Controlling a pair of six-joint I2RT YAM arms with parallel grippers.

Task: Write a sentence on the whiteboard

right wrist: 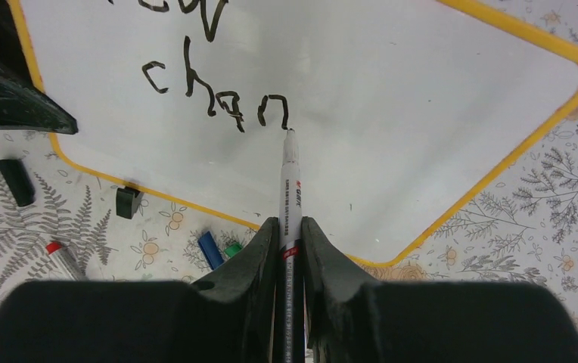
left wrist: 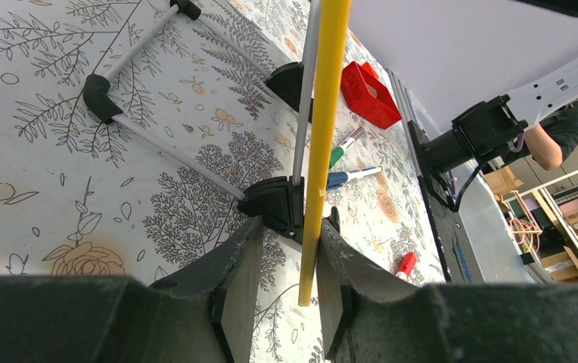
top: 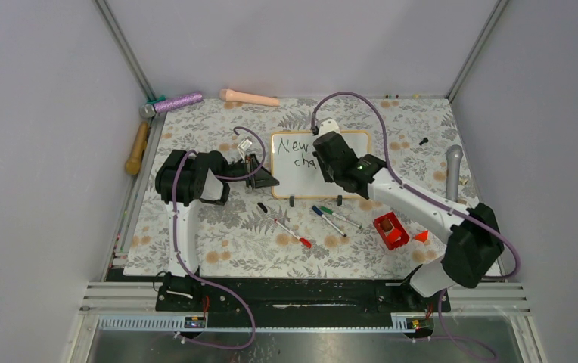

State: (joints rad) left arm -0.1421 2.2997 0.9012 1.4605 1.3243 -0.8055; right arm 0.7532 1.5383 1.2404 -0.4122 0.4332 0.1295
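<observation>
the right fingers (right wrist: 252,261) were clenched on a marker (right wrist: 289,189), its tip touching the whiteboard (right wrist: 437,113) at the end of the unfinished sentence (right wrist: 210,98), "new chan". the left fingers (left wrist: 229,280) pinched the whiteboard's left edge as it rested on the counter (top: 256,242).

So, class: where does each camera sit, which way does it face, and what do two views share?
Top: above, behind the bases, looking down on the table; left arm and right arm show.
Left wrist: low over the table, looking along the whiteboard's edge toward the right arm's base; left gripper clamps it.
Right wrist: above the whiteboard, looking down at the writing; right gripper holds a marker at it.
Shared: both wrist views show the blue marker on the table.
</observation>
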